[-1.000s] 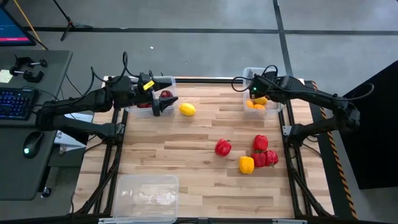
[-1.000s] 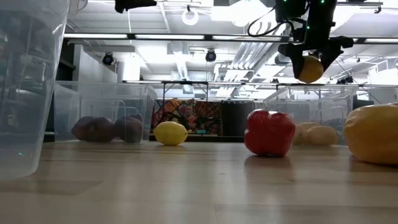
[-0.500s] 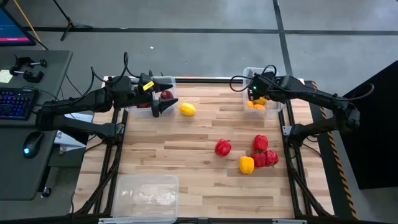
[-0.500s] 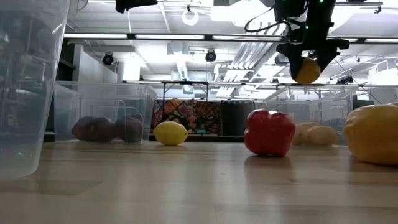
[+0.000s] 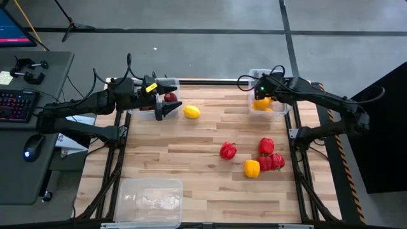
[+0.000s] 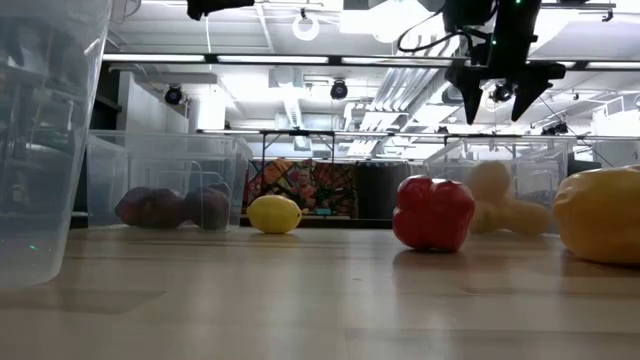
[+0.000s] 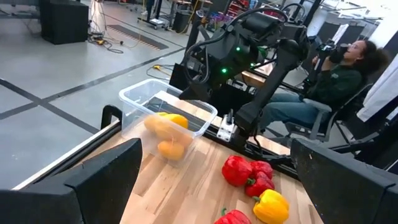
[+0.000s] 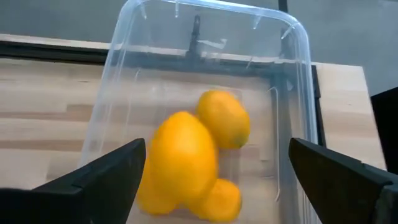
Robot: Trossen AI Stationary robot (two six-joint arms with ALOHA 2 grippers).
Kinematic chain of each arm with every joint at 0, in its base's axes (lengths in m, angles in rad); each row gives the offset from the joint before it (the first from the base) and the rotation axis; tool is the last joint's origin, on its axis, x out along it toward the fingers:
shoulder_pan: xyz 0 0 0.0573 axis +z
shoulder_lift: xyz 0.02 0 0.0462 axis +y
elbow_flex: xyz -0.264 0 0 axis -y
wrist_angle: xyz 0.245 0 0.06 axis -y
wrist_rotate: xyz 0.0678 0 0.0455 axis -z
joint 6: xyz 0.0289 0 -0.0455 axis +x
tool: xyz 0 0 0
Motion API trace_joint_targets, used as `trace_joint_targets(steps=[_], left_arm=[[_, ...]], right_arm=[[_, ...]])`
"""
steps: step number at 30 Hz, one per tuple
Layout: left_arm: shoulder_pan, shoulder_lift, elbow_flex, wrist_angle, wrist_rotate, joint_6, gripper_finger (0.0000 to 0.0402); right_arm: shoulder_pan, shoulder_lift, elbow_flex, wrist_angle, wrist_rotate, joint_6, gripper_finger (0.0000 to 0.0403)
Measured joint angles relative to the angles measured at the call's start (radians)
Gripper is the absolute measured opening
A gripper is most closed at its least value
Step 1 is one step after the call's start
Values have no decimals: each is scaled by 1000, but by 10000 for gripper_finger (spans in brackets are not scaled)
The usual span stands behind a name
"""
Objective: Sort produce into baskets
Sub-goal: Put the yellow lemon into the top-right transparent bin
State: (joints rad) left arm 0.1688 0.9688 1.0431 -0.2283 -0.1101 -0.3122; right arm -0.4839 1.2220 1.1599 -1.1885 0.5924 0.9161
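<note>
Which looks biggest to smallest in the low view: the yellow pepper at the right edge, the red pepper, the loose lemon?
1. yellow pepper, though it is cut off by the picture's edge and sits nearest the camera, which inflates it.
2. red pepper.
3. lemon, farther back on the table, so its real size may be closer.

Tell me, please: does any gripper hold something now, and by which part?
Nothing is held. The right gripper is open above the orange basket, an orange falling below it. The left gripper is open too.

Right arm's dark two-finger pincer hangs high with fingers spread wide and empty; left arm's dark pincer reaches level, fingers parted.
</note>
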Motion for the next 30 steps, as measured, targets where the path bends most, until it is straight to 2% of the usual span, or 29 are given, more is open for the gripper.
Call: trace_joint_targets(steps=[4, 7, 14, 18, 23, 30], left_arm=[[5, 24, 11, -21, 1, -61, 397], [37, 110, 90, -210, 4, -116, 397], [75, 481, 387, -643, 32, 183, 397], [88, 696, 562, -845, -2, 351, 397], [87, 898, 666, -906, -121, 475, 397], [86, 1048, 674, -907, -149, 534, 397]], right_arm=[[6, -32, 0, 1, -76, 0, 383], [32, -58, 0, 3, -93, 0, 383], [95, -79, 0, 60, -92, 2, 383], [128, -77, 0, 99, -92, 3, 383], [158, -77, 0, 120, -92, 3, 383], [184, -77, 0, 119, -87, 24, 383]])
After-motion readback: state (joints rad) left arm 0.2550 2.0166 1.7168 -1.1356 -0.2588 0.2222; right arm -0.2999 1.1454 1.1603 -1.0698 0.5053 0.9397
